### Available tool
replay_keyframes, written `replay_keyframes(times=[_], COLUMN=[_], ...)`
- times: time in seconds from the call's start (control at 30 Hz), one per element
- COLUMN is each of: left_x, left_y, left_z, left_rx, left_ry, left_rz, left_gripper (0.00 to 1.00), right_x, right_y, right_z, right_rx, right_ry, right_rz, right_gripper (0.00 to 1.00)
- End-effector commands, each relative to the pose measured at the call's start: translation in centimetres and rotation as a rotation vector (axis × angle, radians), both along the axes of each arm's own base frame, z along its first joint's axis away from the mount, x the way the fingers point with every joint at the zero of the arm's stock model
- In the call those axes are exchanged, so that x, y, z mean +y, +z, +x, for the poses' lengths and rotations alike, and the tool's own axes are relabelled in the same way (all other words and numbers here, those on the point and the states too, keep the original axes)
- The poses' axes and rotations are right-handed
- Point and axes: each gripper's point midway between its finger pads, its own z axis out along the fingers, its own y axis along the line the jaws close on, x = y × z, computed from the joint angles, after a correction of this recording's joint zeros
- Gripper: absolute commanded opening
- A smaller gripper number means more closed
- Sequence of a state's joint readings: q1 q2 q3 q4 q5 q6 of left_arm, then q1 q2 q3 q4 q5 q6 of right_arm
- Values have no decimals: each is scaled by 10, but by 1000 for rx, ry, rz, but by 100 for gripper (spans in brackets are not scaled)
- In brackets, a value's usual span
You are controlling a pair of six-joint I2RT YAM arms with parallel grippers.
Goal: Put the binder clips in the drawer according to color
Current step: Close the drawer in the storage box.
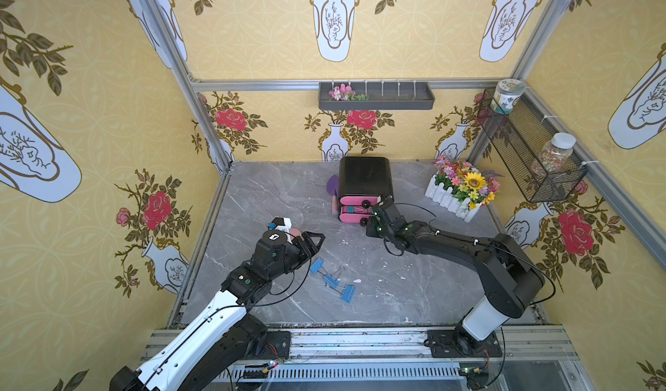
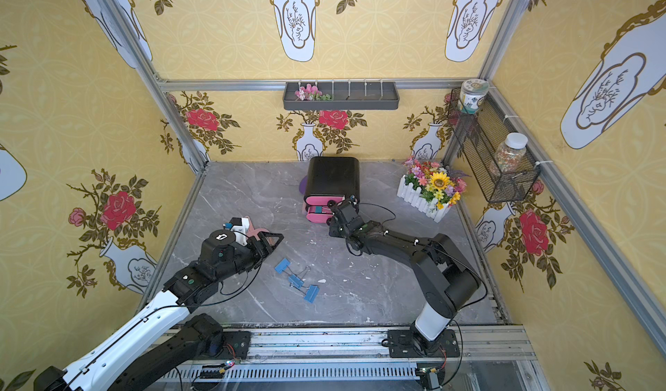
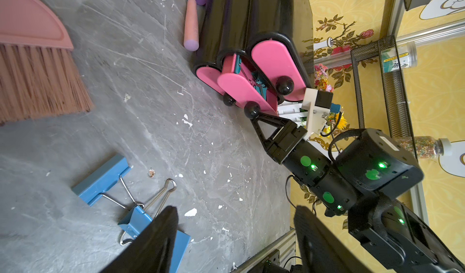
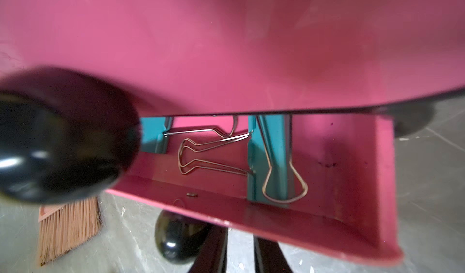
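glossy plastic drawer (image 3: 274, 65), metal binder clips (image 3: 100, 178)

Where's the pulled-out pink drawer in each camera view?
Top view: drawer near centre, at the cabinet front.
Top view: drawer just left of centre.
Left wrist: drawer in the upper middle.
Right wrist: drawer across the lower half.
Shared landmark: teal clips inside it.

I get bright, even light from above in both top views, with soft shadows and walls (image 1: 90, 119) bowing toward the edges. A sheen lies on the black cabinet (image 1: 364, 173). My right wrist feed blurs the near knob (image 4: 63, 136) and pink drawer front (image 4: 226, 45)
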State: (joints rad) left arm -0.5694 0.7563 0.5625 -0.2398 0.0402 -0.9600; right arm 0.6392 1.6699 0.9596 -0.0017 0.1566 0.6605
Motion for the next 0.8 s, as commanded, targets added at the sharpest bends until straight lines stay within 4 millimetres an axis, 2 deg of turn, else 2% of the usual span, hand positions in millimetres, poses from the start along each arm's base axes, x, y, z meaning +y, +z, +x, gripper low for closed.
replay_keyframes(times=[0.0,0.3,0.77], left_x=[2,2,3], left_y=[-3,-10,-14], left_z=[-2,-6,-8], left_rx=[5,20,32], left_ry=[-5,-6,-7], left_rz=[16,11,7], left_gripper=[78,78,78], right_x=[8,10,-4], right_y=[12,25,34], right_z=[17,29,37], right_rx=[-68,-154,-253], right_ry=[-41,-108,-227], right_rz=[91,235,464], right_gripper=[24,26,30])
